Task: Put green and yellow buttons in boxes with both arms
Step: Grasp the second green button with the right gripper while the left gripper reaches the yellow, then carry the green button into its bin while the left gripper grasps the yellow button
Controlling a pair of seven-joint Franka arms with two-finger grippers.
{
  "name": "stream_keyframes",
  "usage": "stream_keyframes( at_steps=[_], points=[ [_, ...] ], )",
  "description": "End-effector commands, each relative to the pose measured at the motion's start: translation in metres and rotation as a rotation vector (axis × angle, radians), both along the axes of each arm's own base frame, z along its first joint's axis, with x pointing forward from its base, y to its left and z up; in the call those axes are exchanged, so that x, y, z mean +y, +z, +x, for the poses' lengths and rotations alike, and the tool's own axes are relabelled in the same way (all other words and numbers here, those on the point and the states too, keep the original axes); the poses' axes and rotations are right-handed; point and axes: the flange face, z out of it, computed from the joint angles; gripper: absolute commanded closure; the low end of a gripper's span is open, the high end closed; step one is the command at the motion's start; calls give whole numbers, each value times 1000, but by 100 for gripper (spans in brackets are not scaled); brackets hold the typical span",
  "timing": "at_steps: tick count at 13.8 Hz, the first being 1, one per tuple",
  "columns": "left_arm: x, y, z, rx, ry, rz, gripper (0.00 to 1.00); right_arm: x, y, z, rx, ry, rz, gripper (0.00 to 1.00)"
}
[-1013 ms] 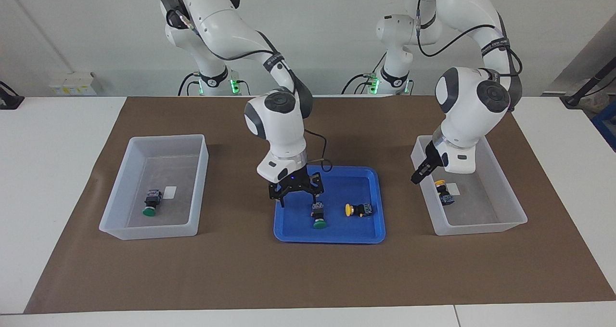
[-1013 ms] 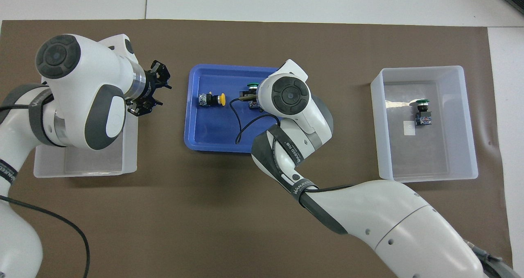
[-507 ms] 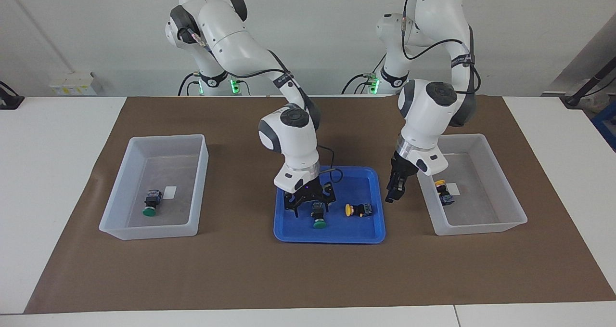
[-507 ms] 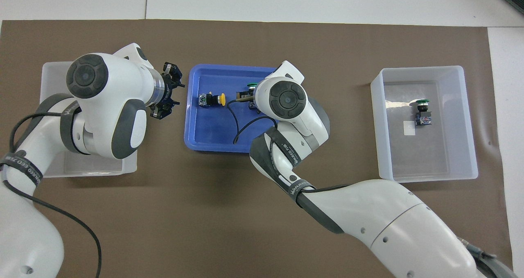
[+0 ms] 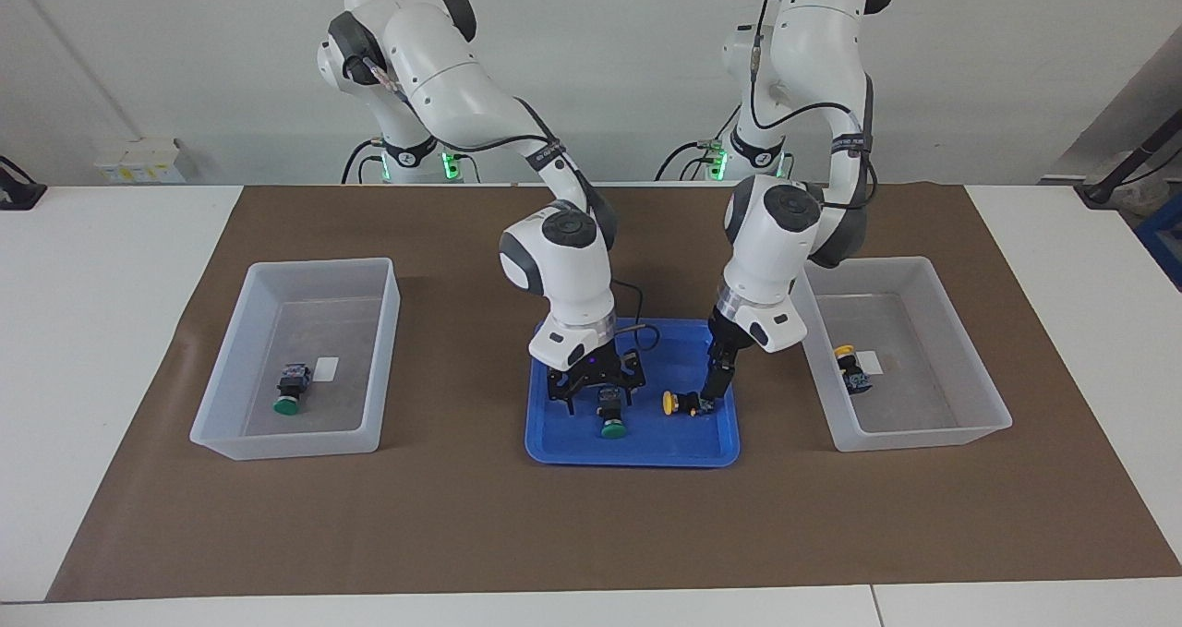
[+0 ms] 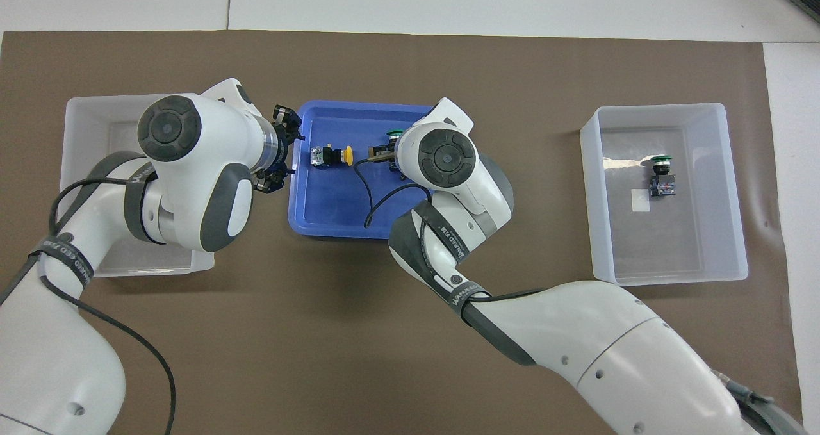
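Facing view, as I see it:
- Right gripper (image 5: 595, 394): low in the blue tray (image 5: 554, 447), fingers apart astride the green button (image 5: 609, 418), not clamped.
- Left gripper (image 5: 715, 389): tip just beside the yellow button (image 5: 683, 403) in the tray; I cannot tell its fingers.
- Boxes: one (image 5: 222, 442) holds a green button (image 5: 289, 392), the other (image 5: 923, 438) a yellow one (image 5: 850, 369).

Overhead view:
- Left gripper (image 6: 282, 148) over the tray (image 6: 333, 220) edge, yellow button (image 6: 332, 155) just beside it.
- Right wrist covers the tray's green button.

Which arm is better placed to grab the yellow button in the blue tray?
Left. The left gripper is down beside the yellow button, and the box at that arm's end holds the other yellow button. The right gripper straddles the green button.
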Motion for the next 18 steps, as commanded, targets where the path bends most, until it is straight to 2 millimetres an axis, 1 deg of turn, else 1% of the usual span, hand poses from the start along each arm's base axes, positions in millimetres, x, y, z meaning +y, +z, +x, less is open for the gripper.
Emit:
stream_keyframes(
  at_steps=[1,2,3,4,6,7,8,9,10,11,12,14,15,16,18],
  points=[
    [-6,-8,-4,-2,27,0,0,2,-7,-5,-11,-22,16,14],
    [-8,-10,-3,-8,46,-6,0,1,-6,-4,-13,-24,17,38],
    [-15,-15,-4,-14,50,-11,0,0,-4,-3,-16,-22,14,73],
    [-16,-22,-4,-14,53,-11,0,0,-5,-4,-14,-21,10,100],
    [-17,-28,-3,-18,61,-13,0,0,-2,-2,-14,-27,10,100],
    [-19,-34,-3,-16,65,-13,0,0,4,-2,-20,-35,18,100],
    [-19,-36,-2,-20,66,-14,0,-2,15,0,-28,-42,20,100],
    [-19,-37,-2,-26,66,-17,0,-9,28,2,-30,-51,12,100],
    [-19,-42,-1,-29,67,-17,0,-14,46,2,-33,-58,4,100],
    [-18,-44,1,-42,70,-22,0,-25,63,4,-37,-76,0,100],
    [-19,-44,2,-52,71,-26,0,-44,82,7,-43,-101,-7,100],
    [-19,-46,2,-54,70,-25,0,-83,117,2,-49,-146,-21,100],
    [-17,-48,2,-61,73,-27,0,-109,126,1,-53,-178,-28,100],
    [-17,-52,1,-71,74,-30,0,-126,136,-5,-57,-200,-31,100],
    [-16,-56,-1,-70,75,-29,0,-173,148,-8,-62,-257,-44,100]
  ],
)
